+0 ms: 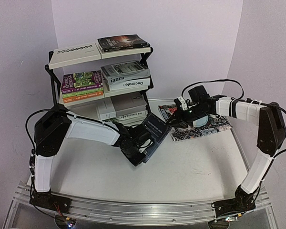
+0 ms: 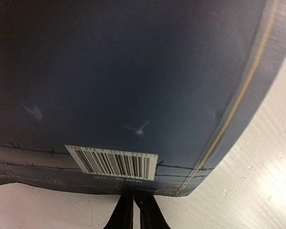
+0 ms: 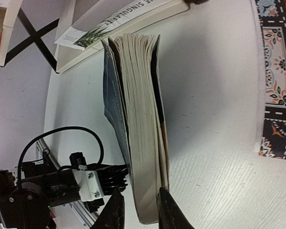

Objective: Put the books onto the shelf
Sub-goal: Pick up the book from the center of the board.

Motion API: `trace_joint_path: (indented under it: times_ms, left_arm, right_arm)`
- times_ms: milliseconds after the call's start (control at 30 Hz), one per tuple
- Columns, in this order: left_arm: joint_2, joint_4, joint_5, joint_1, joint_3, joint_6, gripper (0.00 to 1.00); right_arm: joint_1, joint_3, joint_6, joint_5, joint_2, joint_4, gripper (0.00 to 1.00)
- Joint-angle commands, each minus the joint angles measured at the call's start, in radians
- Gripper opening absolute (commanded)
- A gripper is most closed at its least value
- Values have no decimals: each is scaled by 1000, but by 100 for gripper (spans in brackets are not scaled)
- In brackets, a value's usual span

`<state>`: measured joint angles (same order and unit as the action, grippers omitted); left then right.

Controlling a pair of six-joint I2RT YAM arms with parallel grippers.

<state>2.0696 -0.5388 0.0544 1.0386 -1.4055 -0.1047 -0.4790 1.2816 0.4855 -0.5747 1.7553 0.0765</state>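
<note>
Pinching with the left hand [image 1: 138, 151] one loose, flared cover of the dark blue book [image 1: 157, 133], fingers [image 2: 123, 214] almost together on that cover's edge. Gripping with the right hand [image 3: 140, 212] the same book from the opposite end, one finger to each side of the cream page block, seemingly pressed against both faces.

Between the two hands: held tilted on edge over the table [image 1: 190, 171], just in front of the shelf [image 1: 71, 55], off its right front corner. Cannot tell whether the book's lower corner touches the table.

Right of the shelf, beneath the right hand's wrist: a patterned placemat [image 1: 205, 128] lying flat on the table, near the shelf's right legs.

On the shelf's top tier, right half: a black book [image 1: 123, 43] lying flat, beside a cream board with a checker strip on the left half. On the middle tier, left half: a stack of colourful paperbacks [image 1: 82, 87], spines facing outward. On the middle tier, right half: the grey "laura" book [image 1: 125, 71] lying on top of the "Decorate" book [image 1: 128, 84]. On the bottom tier, closest to the held book: the white palm-leaf book [image 1: 126, 107], lying flat in a short pale stack, spines facing the table.
</note>
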Motion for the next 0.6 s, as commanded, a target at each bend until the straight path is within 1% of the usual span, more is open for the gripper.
trace_joint_path:
  times_ms: [0, 233, 433, 567]
  left_arm:
    - [83, 202, 18, -7, -78, 44, 8]
    - [108, 227, 28, -8, -108, 103, 8]
    - [135, 233, 15, -8, -122, 103, 7]
    - [140, 242, 20, -8, -110, 103, 7]
  right_arm:
    - [-5, -49, -47, -59, 29, 121, 24]
    - [49, -142, -86, -21, -26, 141, 24]
    - [75, -215, -119, -17, -11, 148, 24]
    - [76, -228, -137, 5, 21, 145, 24]
